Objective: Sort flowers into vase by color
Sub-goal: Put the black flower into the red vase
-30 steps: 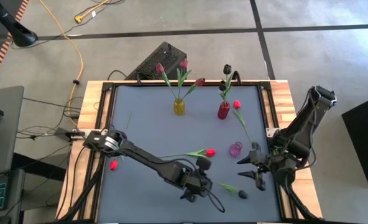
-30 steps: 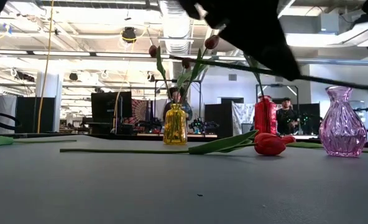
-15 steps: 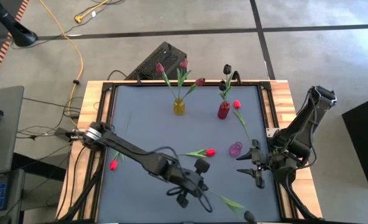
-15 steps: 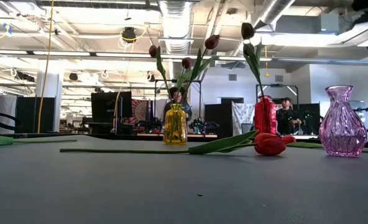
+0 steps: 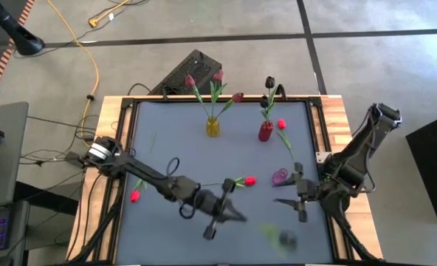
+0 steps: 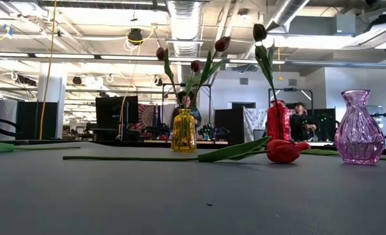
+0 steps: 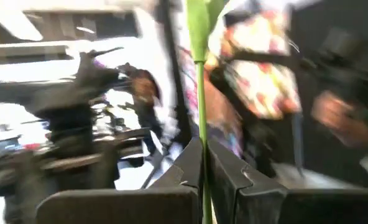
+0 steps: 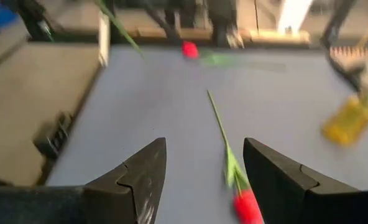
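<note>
My left gripper (image 5: 230,215) is over the table's near middle, shut on the green stem of a black tulip. The tulip's head (image 5: 286,239) shows blurred to its right, near the front edge. My right gripper (image 5: 295,200) is open and empty at the near right, close to the empty pink vase (image 5: 280,177). A yellow vase (image 5: 213,127) holds maroon-pink tulips. A red vase (image 5: 266,131) holds a black tulip. Two red tulips (image 5: 249,180) (image 5: 280,124) lie flat on the mat, and a third (image 5: 134,196) lies at the left edge. My left gripper pinches the tulip's thin green stem (image 7: 202,163) between its two fingers. The stem runs on past the fingertips to a leaf (image 7: 204,25). The head does not show in the wrist view. In the high view the flower end is blurred, and I cannot tell whether it is clear of the table.
The vases stand in the far half of the grey mat (image 5: 167,155). A black frame (image 5: 335,125) borders the mat. A red tulip (image 8: 243,203) lies just ahead of my right gripper's fingers. People and equipment show in the room beyond the table.
My left gripper has risen out of the low view and turned about over the near middle of the table with the black tulip. The tulip's head has swung toward the near edge and then back a little. My right gripper has stayed open.
</note>
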